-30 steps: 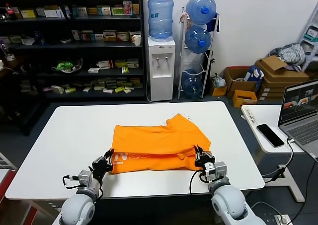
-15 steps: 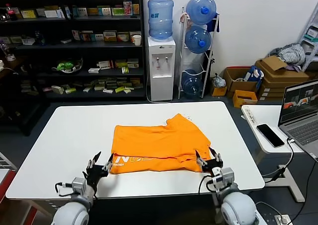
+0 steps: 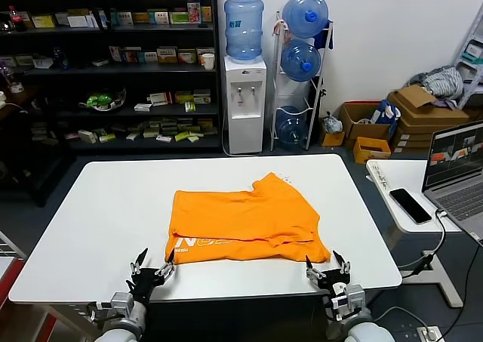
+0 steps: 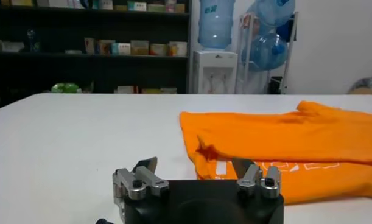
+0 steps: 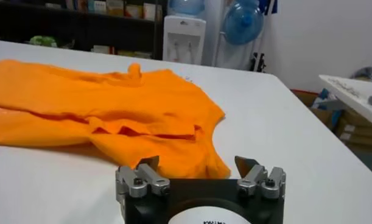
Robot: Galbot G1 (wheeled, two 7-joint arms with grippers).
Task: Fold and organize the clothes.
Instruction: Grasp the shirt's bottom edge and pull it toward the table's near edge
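The orange T-shirt lies folded on the white table, with white lettering along its near edge. My left gripper is open and empty at the table's front edge, just short of the shirt's near left corner. My right gripper is open and empty at the front edge, just short of the shirt's near right corner. In the left wrist view the shirt lies ahead of the open gripper. In the right wrist view the shirt lies ahead of the open gripper.
A side table at the right holds a laptop and a phone. Behind the table stand shelves, a water dispenser and a rack of water bottles. Cardboard boxes carry a grey cloth bundle.
Both grippers have let go of the shirt's near edge, opened, and drawn back toward me to the table's front edge. The shirt now lies flat.
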